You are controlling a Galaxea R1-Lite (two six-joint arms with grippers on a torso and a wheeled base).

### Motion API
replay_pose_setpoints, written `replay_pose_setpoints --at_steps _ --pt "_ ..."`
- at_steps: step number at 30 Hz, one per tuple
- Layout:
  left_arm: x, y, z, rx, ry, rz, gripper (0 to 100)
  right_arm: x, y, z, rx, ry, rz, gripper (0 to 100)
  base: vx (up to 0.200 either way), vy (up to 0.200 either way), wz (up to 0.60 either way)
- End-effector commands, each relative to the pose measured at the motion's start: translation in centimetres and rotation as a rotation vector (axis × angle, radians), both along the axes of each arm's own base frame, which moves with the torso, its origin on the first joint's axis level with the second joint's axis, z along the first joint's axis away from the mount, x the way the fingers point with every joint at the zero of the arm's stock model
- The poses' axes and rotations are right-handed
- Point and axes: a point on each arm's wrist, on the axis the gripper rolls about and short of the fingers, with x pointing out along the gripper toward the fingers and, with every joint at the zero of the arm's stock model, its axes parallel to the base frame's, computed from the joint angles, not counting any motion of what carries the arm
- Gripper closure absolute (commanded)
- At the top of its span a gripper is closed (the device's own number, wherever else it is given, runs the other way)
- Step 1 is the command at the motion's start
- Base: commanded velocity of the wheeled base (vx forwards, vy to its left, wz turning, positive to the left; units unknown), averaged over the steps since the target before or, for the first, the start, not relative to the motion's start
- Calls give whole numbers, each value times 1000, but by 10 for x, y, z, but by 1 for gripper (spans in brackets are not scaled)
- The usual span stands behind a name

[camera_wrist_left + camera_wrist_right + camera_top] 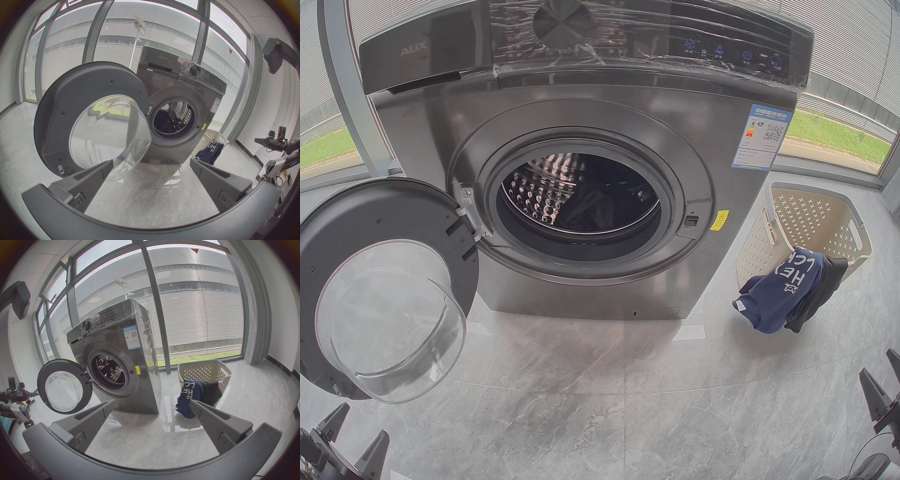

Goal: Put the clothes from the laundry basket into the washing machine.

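Observation:
A grey front-loading washing machine (581,112) stands ahead, its round door (381,287) swung wide to the left and its drum (578,200) showing something dark inside. To its right sits a cream laundry basket (800,219) with a navy blue shirt (781,294) and a black garment (819,294) draped over its front rim. My left gripper (347,437) is low at the left, open and empty. My right gripper (884,381) is low at the right, open and empty, well short of the basket (206,371) and the blue shirt (190,396).
The grey marble floor (600,387) stretches between the grippers and the machine. Glass windows (200,302) rise behind the machine and basket. The open door (90,122) juts out close in front of the left gripper (150,165).

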Motion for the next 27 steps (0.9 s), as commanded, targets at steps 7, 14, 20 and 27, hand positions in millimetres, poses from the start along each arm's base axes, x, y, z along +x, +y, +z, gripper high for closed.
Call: replay_pose_setpoints --at_steps 7,14,20,27 --pt "-2 0 -6 23 -5 99 0 -30 -4 -39 -37 29 -76 0 -86 -86 0" --pt "-2 3 -7 139 1 312 0 -29 -5 -41 -80 79 -142 0 -86 -171 0" --pt "-10 -1 -9 144 -87 318 0 -37 -3 -43 -107 -10 -231 0 0 0 0" --pt "-9 -3 -14 154 -44 225 0 -37 -1 -48 -131 27 -138 0 0 0 0"
